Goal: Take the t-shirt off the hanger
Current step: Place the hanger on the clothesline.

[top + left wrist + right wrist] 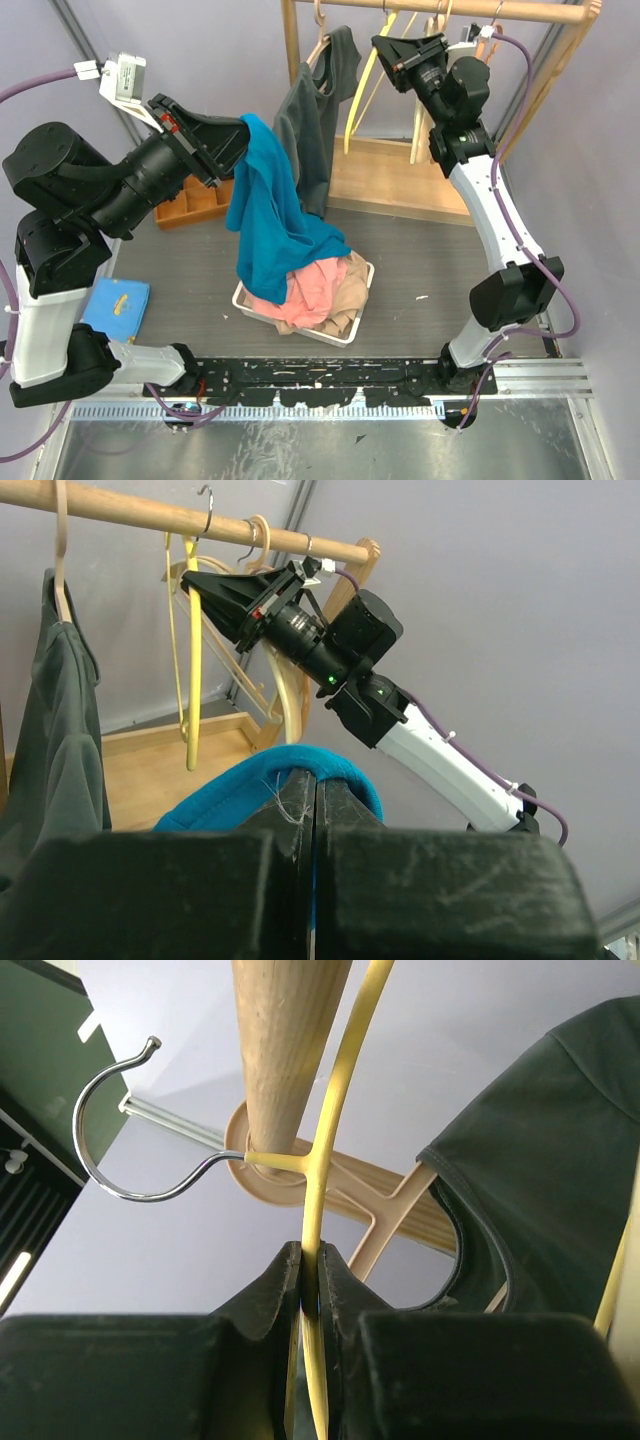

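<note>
A teal t-shirt (pixel 268 215) hangs from my left gripper (pixel 243 135), which is shut on its upper edge; the cloth drapes down onto the basket's pile. In the left wrist view the teal hem (pixel 240 790) folds over my pressed-together fingertips (pixel 316 780). The yellow hanger (pixel 362 85) is held bare at the wooden rail (pixel 520 10), apart from the t-shirt. My right gripper (pixel 380 48) is shut on this hanger, just under its hook. The right wrist view shows the yellow hanger's bar (pixel 335 1100) pinched at my right gripper (pixel 311 1250).
A dark grey shirt (pixel 315 130) hangs on a beige hanger (pixel 390 1220) left of the yellow one. A white basket (pixel 245 303) of pink and tan clothes sits mid-table. An orange tray (pixel 195 205) and a blue cloth (pixel 118 305) lie at the left. The rack's wooden base (pixel 400 180) is behind.
</note>
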Robot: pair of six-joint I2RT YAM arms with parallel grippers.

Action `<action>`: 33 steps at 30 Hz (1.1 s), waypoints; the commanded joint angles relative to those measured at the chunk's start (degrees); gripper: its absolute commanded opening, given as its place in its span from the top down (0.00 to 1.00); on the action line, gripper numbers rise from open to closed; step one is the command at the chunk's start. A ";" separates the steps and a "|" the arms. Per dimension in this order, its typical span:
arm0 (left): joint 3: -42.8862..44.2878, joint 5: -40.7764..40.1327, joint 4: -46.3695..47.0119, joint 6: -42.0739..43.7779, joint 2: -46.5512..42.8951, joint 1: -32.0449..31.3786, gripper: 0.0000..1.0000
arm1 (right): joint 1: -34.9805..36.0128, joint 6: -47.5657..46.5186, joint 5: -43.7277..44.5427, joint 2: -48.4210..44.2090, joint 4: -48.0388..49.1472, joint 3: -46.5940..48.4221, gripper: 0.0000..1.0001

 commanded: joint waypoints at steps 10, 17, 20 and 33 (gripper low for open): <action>-0.10 -1.17 2.51 -0.13 1.93 0.01 1.00 | -1.94 3.39 2.78 3.96 -1.68 10.20 0.99; -0.39 -1.59 3.00 -0.13 2.22 0.01 1.00 | -2.58 3.83 3.70 4.27 -5.87 10.31 0.99; -0.41 -1.62 3.12 -0.21 2.33 0.06 1.00 | -2.79 3.85 4.10 4.06 -8.37 10.31 0.96; -0.60 -1.64 3.38 -0.74 2.29 0.02 1.00 | -3.18 4.37 4.17 2.34 -12.11 7.58 0.84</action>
